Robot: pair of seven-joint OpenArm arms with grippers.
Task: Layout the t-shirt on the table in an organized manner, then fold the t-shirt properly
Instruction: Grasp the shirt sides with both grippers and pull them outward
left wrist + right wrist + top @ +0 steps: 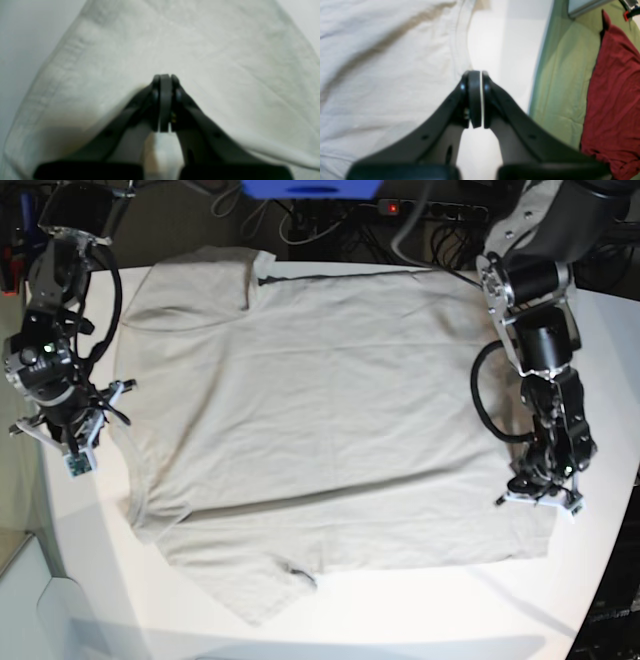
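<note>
The t-shirt lies spread face-flat across the white worktop, the neck toward the base view's left, the hem toward its right, one sleeve at the top and the other at the bottom. It is mostly flat, though a long crease runs across the lower body and the lower sleeve looks slightly rumpled.

The left tool sits over the hem corner, its jaws pressed together; the wrist view shows cloth beneath and around the tips, but whether any fabric is pinched cannot be told. The right tool is likewise closed, with nothing visible between its jaws, poised beside the collar edge over bare worktop.

The layout stage looks nearly done, so the step in hand appears to be final smoothing before the first fold. To do it well, each tool would likely need to open and take a clean pinch on matching edges, one at the shoulder side and one at the hem, then draw the cloth gently taut to remove the crease. Lifting both ends level and moving them together should keep the fold line straight; an uneven pull risks dragging the whole shirt sideways.
</note>
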